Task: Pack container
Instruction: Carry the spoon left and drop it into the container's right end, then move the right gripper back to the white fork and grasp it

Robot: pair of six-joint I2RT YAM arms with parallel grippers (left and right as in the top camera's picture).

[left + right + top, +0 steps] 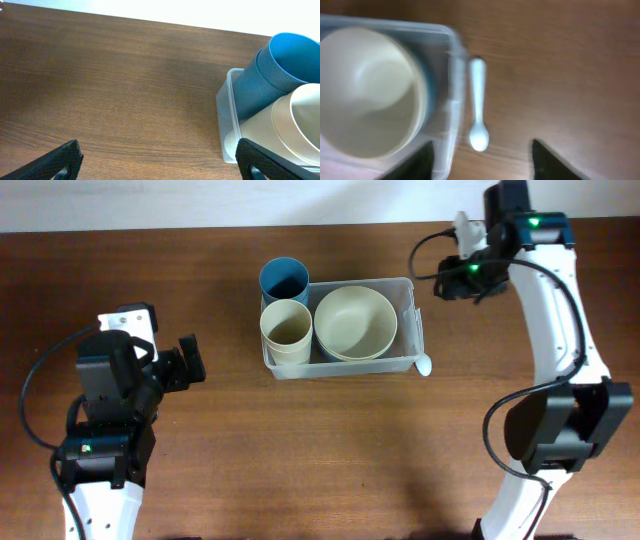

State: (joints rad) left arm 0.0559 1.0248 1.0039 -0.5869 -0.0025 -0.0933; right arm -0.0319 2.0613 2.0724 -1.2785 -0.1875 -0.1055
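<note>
Wooden table (570, 75), blurry spoon (477, 100) beside container (452, 90)

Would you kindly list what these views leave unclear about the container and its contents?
Right wrist: motion blur smears the spoon and the container wall; whether they touch is unclear.
Overhead: the cream bowl hides whatever lies beneath it.
Left wrist: the frame's right edge cuts off the blue cup and the cream cup; the cream bowl is out of frame.

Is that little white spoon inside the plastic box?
No, the spoon lies on the table just outside the container wall.
</note>
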